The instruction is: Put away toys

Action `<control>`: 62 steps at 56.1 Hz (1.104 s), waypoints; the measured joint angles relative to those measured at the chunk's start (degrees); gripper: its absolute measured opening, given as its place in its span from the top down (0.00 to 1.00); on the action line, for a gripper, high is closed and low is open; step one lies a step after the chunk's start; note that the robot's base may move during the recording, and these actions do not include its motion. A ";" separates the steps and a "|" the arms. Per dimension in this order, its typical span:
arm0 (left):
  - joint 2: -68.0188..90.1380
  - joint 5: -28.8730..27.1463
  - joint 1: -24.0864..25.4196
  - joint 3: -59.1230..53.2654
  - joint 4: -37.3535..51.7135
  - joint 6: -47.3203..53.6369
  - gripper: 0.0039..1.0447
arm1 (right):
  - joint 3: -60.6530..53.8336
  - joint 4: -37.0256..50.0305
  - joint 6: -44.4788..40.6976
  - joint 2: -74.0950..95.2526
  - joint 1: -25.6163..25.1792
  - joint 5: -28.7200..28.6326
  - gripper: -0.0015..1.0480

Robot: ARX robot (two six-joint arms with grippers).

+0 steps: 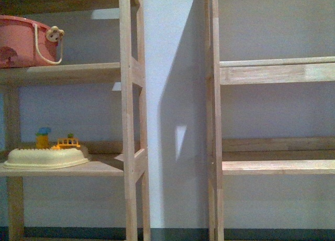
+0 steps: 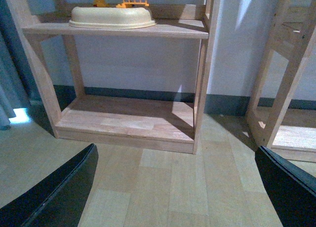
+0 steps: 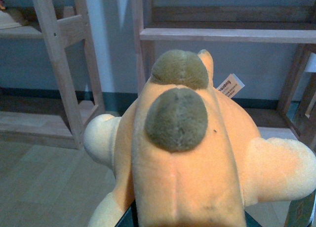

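Right wrist view: right gripper [image 3: 190, 221] clamps the orange plush animal [image 3: 187, 158], long axis running straight ahead toward the shelf [image 3: 227, 34]

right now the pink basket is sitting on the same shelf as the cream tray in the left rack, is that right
Not quite. The pink basket sits on the upper shelf of the left rack, one level above the cream tray. The front view shows it.
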 joint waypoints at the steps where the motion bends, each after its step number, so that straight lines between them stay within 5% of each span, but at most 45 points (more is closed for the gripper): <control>1: 0.00 -0.02 0.00 0.00 0.00 0.00 0.06 | 0.00 0.00 0.00 0.00 0.00 0.02 0.92; 62: 0.00 -0.02 0.00 0.00 0.00 0.00 0.06 | 0.00 0.00 0.00 -0.02 0.00 0.00 0.92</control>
